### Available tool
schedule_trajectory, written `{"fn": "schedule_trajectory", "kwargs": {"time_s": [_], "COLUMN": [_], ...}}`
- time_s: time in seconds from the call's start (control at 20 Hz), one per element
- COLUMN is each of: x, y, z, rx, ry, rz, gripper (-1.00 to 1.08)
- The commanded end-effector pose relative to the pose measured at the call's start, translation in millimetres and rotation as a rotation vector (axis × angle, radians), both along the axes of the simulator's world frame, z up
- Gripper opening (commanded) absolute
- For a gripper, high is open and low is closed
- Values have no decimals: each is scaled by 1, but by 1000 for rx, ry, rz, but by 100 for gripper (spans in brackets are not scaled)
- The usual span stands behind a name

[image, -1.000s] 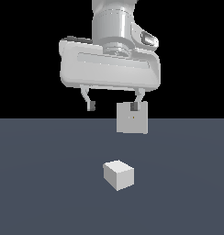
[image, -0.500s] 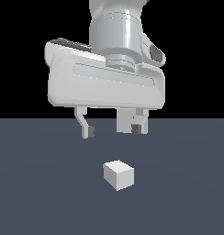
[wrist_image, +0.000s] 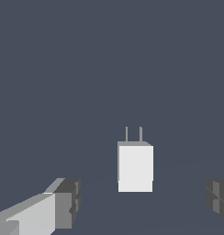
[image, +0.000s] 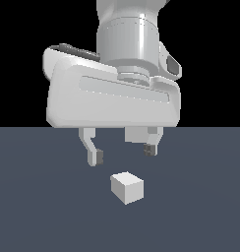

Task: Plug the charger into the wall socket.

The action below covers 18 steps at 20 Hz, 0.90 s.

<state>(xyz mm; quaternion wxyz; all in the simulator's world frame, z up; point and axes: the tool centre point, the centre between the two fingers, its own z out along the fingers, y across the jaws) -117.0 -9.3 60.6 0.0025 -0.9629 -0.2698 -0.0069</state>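
Pincer hangs open above charger on bare floor.

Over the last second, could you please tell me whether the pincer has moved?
Yes. The pincer has come toward the camera and lower, closing on the resting charger; it now partly hides the wall socket.

The charger is looking like smooth matt white plastic with two thin metal-like prongs, the gripper is showing a slightly glossy white shell with dark matt fingertips, and the floor is appearing flat, matt grey-blue.
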Motion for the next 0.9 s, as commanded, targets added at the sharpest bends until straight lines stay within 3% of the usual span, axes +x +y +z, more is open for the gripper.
{"fn": "schedule_trajectory", "kwargs": {"time_s": [0.0,0.45,0.85], "x": [0,1,1], "y": [0,0,0], "z": [0,-3,-33], "rx": [0,-1,-1], "ry": [-1,-1,-1], "rz": [2,-4,-5], "gripper": [100,100,100]}}
